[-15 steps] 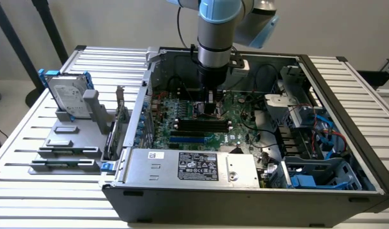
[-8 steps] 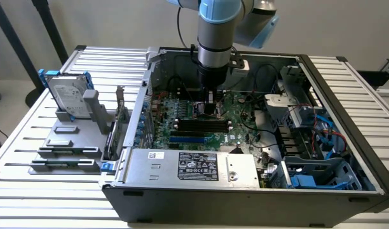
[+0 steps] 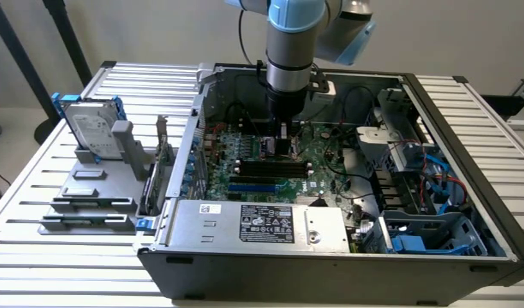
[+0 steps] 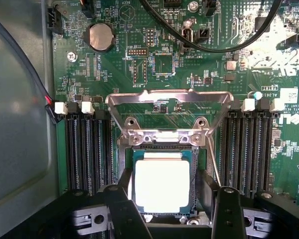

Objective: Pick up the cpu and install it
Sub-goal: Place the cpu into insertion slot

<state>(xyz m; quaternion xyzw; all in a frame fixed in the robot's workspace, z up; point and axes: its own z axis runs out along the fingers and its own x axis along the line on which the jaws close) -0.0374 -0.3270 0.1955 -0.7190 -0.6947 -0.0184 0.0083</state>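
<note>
Slatted metal table (image 3: 476, 109) carries an open computer case (image 3: 331, 273), its motherboard (image 4: 114, 74) exposed. The cpu (image 4: 162, 185) lies flat in its socket, with the hinged frame (image 4: 169, 97) raised beyond it and memory slots (image 4: 87, 149) flanking. The gripper (image 4: 164, 201) straddles the chip, fingers (image 4: 123, 201) spread and released.

Readable markings
We read "DEBUG" by a pin header (image 4: 137, 52) on the motherboard (image 4: 114, 74); the white label (image 3: 267, 224) on the grey box (image 3: 193, 226) is too small.

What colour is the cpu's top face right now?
The cpu has a bright silver-grey top with a thin darker rim. It shows best in the wrist view.
</note>
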